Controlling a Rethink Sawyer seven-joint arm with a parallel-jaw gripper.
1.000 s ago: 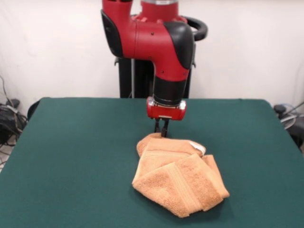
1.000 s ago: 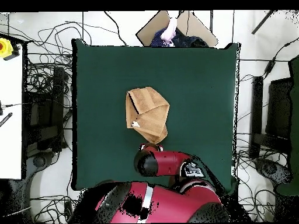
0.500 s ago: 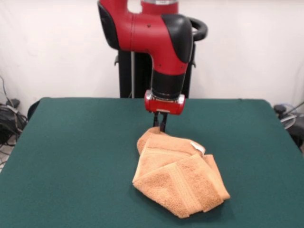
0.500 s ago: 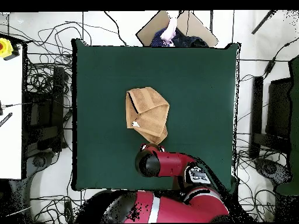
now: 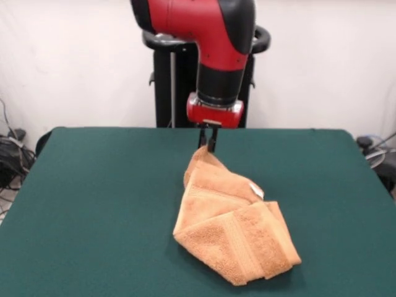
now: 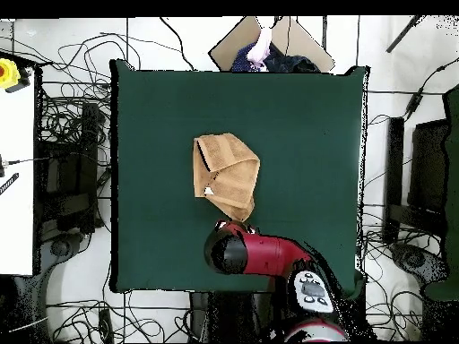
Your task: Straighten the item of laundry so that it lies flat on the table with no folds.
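Observation:
The orange-tan towel (image 5: 232,229) lies crumpled and folded over itself on the dark green table (image 5: 93,210), with a small white label (image 5: 255,189) on its right side. My gripper (image 5: 208,147) is shut on the towel's far corner and holds it lifted above the table, so the cloth rises to a peak there. In the overhead view the towel (image 6: 224,175) sits near the table's middle (image 6: 296,134), and the arm (image 6: 255,253) covers the gripper and the held corner.
The robot's pedestal (image 5: 173,86) stands behind the table's far edge. Cables and equipment (image 6: 63,143) lie on the floor around the table. A cardboard box with cloths in it shows beyond the table's top edge in the overhead view.
My gripper has risen with the towel's far corner in it. That corner has lifted off the table into a peak.

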